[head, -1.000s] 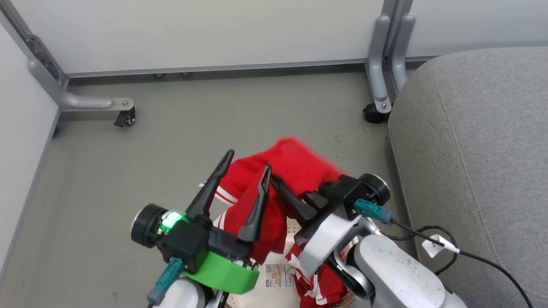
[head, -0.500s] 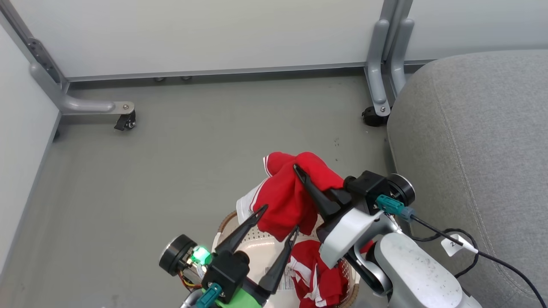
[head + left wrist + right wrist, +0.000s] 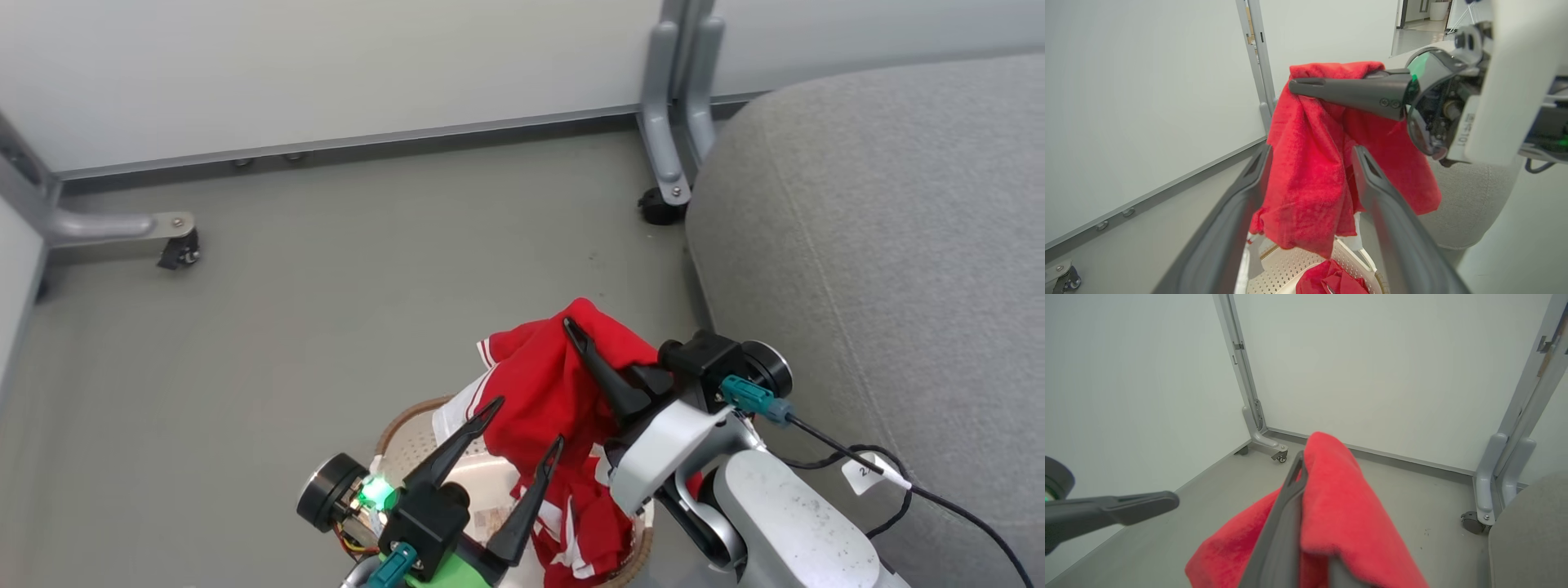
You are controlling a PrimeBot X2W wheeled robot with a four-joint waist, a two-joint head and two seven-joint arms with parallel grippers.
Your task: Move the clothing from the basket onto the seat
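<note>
A bright red garment of the clothing (image 3: 543, 392) hangs from my right gripper (image 3: 569, 328), which is shut on its top fold above the basket (image 3: 394, 426). More red clothing with white stripes (image 3: 584, 523) lies inside the basket. My left gripper (image 3: 526, 422) is open just in front of the hanging cloth and holds nothing. In the left wrist view its fingers (image 3: 1257, 171) frame the garment (image 3: 1306, 183), apart from it. The grey seat (image 3: 882, 245) stands to the right. The right wrist view shows the cloth (image 3: 1343, 498) draped over that gripper's fingers (image 3: 1290, 498).
Two grey frame legs on casters stand on the floor, one far left (image 3: 175, 249) and one by the seat's corner (image 3: 657, 204). White panels close off the back and left. A black cable with a paper tag (image 3: 865, 474) trails over the seat's front.
My left gripper has drawn back and down from the garment, staying open. The right gripper has moved the garment sideways. The head camera has turned toward the seat.
</note>
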